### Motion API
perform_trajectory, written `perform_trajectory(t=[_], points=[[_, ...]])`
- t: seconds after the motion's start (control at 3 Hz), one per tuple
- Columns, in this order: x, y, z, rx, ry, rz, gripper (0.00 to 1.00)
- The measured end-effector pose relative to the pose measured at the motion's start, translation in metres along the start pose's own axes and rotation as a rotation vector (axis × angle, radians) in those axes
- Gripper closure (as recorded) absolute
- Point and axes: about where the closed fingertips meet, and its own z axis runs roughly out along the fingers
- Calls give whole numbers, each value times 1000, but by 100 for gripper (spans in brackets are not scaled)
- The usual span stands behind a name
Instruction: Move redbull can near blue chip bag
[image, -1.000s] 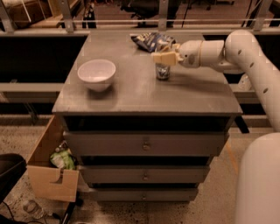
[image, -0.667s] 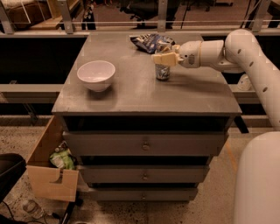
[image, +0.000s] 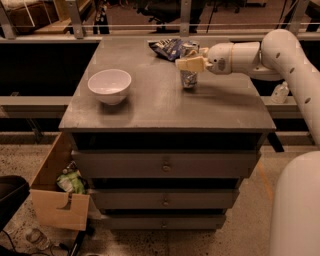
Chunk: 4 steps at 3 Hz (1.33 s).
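Gripper at redbull can; white bowl well apart

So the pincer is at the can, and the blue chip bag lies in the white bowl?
Not quite: the pincer is at the redbull can, but the blue chip bag lies on the cabinet top behind the can, apart from the white bowl, as the camera view shows.

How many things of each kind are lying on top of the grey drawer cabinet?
white bowl: 1
redbull can: 1
blue chip bag: 1
Total: 3
The gripper is at the can's middle.
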Motion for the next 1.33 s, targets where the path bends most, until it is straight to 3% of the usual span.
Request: perform_trajectory(t=[0.67, 1.0, 1.33], points=[[-52, -36, -44, 158, -5, -38, 100], [-60, -68, -54, 250, -26, -28, 100], [-66, -100, -64, 378, -66, 1, 100]])
